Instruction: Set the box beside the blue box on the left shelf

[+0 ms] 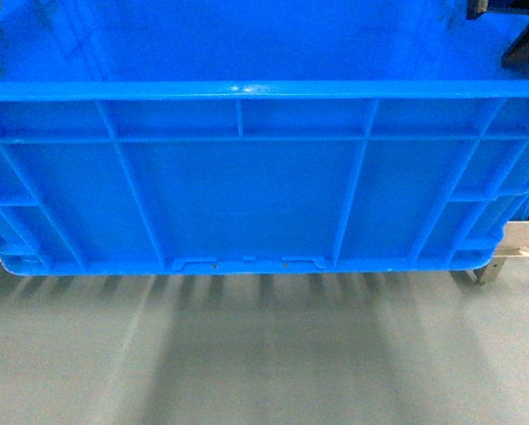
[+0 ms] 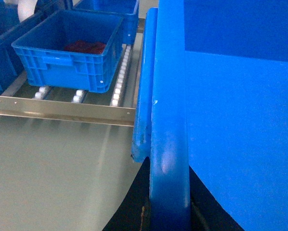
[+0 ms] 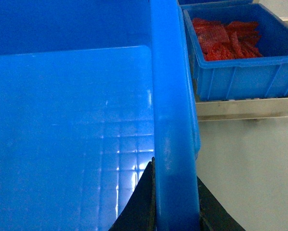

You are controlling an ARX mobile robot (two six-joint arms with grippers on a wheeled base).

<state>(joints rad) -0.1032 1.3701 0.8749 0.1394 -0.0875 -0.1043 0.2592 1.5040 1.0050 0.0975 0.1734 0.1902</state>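
Crate (image 1: 247,195) looks stiff, bulky, slick; your left gripper (image 2: 168,211) and right gripper (image 3: 175,202) each pinch its rim beside the shelf (image 2: 62,108).

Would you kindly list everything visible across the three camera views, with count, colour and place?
box: one, bright blue, large, filling the head view, held at both side rims.
smaller crates: at least two, blue; one on the left shelf in the left wrist view, one on a rack in the right wrist view; more partly cut off.
red contents: red, inside both smaller crates.
left shelf: grey metal rails with white rollers, beside the box.
floor: grey, below the box.
left gripper: black, clamped on the box rim.
right gripper: black, clamped on the opposite rim.
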